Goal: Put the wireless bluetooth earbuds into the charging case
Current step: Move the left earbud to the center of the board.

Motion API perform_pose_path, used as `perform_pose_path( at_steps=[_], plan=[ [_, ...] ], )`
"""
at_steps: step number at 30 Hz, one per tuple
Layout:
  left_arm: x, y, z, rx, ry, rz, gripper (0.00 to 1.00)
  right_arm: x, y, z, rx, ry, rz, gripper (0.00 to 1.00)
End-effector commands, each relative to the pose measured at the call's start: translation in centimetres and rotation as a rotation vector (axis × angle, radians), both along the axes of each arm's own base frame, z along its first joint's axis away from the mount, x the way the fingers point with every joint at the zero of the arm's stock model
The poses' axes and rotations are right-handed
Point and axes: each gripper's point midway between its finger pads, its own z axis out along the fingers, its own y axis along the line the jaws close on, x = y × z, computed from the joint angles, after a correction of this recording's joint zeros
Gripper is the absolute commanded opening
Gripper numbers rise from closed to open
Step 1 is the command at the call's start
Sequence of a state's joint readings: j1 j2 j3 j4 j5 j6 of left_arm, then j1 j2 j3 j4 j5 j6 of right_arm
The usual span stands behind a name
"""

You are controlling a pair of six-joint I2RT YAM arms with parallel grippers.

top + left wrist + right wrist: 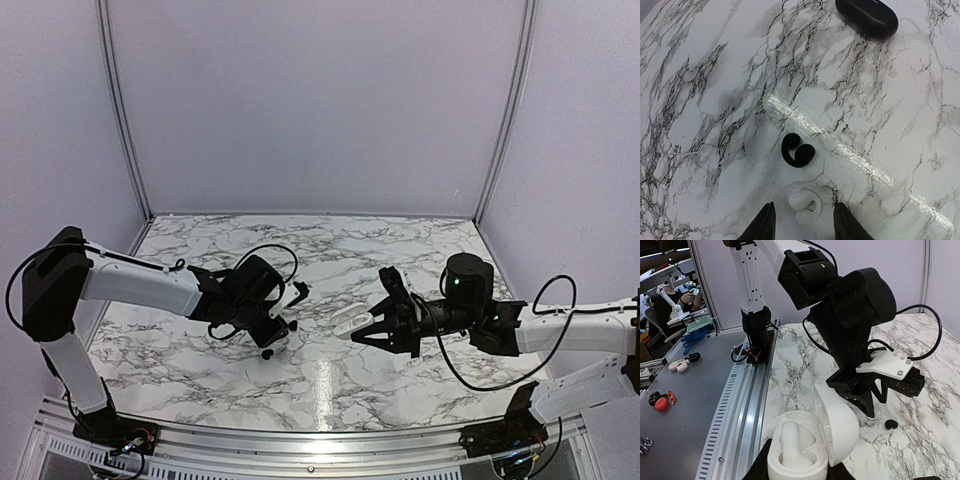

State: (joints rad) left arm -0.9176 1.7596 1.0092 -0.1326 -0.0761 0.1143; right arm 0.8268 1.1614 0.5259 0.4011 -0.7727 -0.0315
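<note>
My right gripper is shut on an open white charging case, also in the top view, held above the table. One white earbud sits in it; the other well is empty. My left gripper is open and points down at the table. A white earbud lies between its fingertips, touching neither. A black earbud lies just beyond, also in the right wrist view. A glossy black oval case lies shut farther off.
The left gripper hangs close behind the white case's lid. An aluminium rail runs along the table's near edge. Beyond it, a grey bench holds spare earbuds. Purple walls enclose the marble table.
</note>
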Motion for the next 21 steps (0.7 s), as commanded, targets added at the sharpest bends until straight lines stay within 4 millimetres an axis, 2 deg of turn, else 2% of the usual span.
perform_pose_path(
  at_steps=[1,8,21],
  plan=[
    [-0.4,-0.6,0.7,-0.021,0.043,0.01,0.39,0.0,0.3,0.5,0.009,-0.01,0.002,0.0],
    [-0.4,-0.7,-0.5,-0.013,0.091,0.026,0.3,-0.1,0.2,0.4,0.005,-0.007,0.002,0.0],
    [0.0,0.5,-2.1,0.014,0.127,0.068,0.27,0.0,0.2,0.3,0.003,-0.009,0.001,0.0]
  ],
)
